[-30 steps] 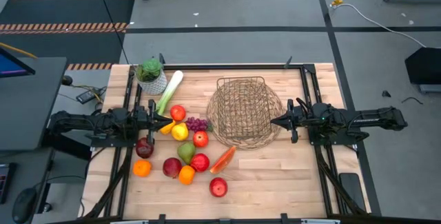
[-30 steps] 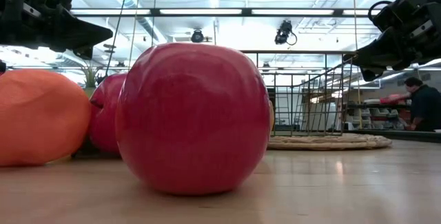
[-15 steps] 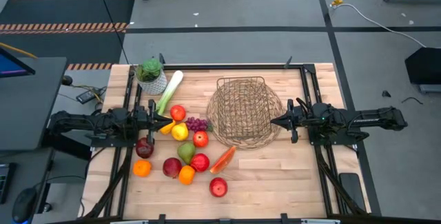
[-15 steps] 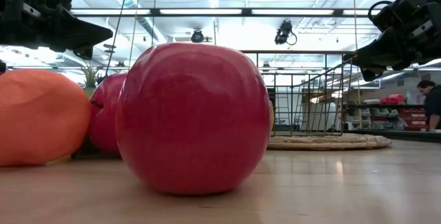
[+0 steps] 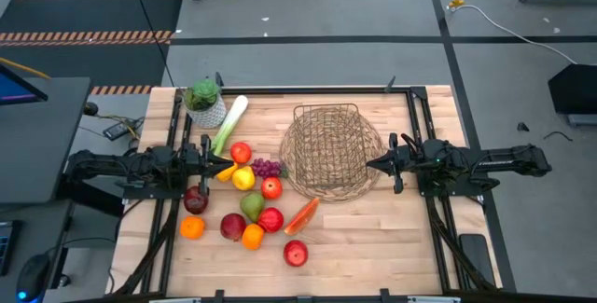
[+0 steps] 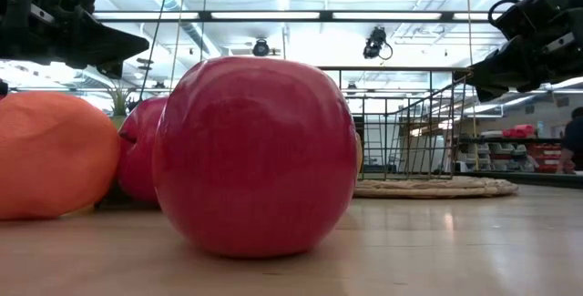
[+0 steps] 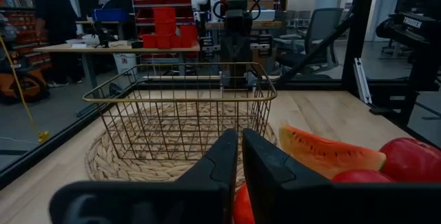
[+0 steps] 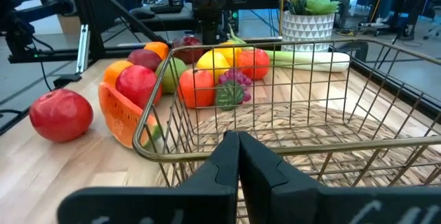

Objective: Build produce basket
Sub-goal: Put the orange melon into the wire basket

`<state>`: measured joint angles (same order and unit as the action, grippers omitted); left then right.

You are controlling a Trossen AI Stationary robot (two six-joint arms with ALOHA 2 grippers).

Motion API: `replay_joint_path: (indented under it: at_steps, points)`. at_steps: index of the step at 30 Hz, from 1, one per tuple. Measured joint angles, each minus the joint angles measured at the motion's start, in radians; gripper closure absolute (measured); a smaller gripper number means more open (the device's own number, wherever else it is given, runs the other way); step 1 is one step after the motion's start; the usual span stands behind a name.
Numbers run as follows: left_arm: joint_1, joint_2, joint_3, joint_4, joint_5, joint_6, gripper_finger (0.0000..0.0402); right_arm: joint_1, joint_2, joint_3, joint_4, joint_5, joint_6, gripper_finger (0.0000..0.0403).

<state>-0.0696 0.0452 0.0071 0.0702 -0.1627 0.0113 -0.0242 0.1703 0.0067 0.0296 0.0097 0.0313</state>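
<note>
The basket (image 5: pixel 331 152) is a tan wire basket on a round woven base, right of the table's middle. The produce lies loose on the table to its left: a leek (image 5: pixel 229 124), red apples (image 5: pixel 271 187), a lemon (image 5: pixel 243 178), grapes (image 5: pixel 267 167), a pear (image 5: pixel 251 205), oranges (image 5: pixel 192 227) and an orange-red wedge (image 5: pixel 301 216). One apple (image 5: pixel 296 253) lies apart near the front and fills the low view (image 6: pixel 255 155). My left gripper (image 5: pixel 230 165) hovers shut over the produce's left edge, pointing at the basket (image 7: pixel 182 110). My right gripper (image 5: pixel 370 164) hovers shut at the basket's right rim (image 8: pixel 275 148).
A green plant in a white pot (image 5: pixel 205 104) stands at the far left corner beside the leek's end. Dark rails (image 5: pixel 417 126) run along the table's left and right sides. Bare wood (image 5: pixel 373 238) lies in front of the basket and to its right.
</note>
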Motion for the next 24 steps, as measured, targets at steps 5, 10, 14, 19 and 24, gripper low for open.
replay_joint_path:
  at_steps: [5,10,14,19,24]
  points:
    - [0.000,0.000,0.000,0.000,0.000,-0.004,0.0376,0.000,0.000,0.000,0.015,0.000,0.005,0.0386]
    - [0.000,0.000,0.000,0.000,0.000,-0.061,0.0371,0.000,0.000,0.000,0.059,0.000,0.152,0.0386]
    - [0.000,0.000,0.000,0.000,0.000,-0.079,0.0367,0.000,0.000,0.000,0.100,0.000,0.186,0.0386]
    - [0.000,0.000,0.000,0.000,0.000,-0.079,0.0373,0.000,0.000,0.000,0.173,0.000,0.133,0.0386]
    - [0.000,0.000,0.000,-0.001,0.000,-0.086,0.0376,0.000,0.000,0.000,0.282,0.000,0.105,0.0386]
